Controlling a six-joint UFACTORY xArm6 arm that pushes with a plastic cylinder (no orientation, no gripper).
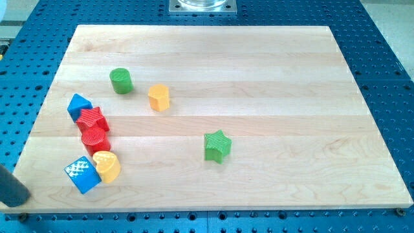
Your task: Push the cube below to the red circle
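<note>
The blue cube (83, 175) lies near the board's bottom left corner, tilted, touching the yellow heart (107, 166) on its right. The red circle (96, 140) sits just above them, with the red star (92, 120) and a blue block (79, 105) stacked in a line above it. My tip (18, 201) shows at the view's bottom left edge, at the board's corner, left of and below the blue cube and apart from it.
A green cylinder (121, 81) and a yellow hexagon (158, 98) lie in the upper left part. A green star (217, 146) lies near the middle. The wooden board (272, 77) sits on a blue perforated table (388, 58).
</note>
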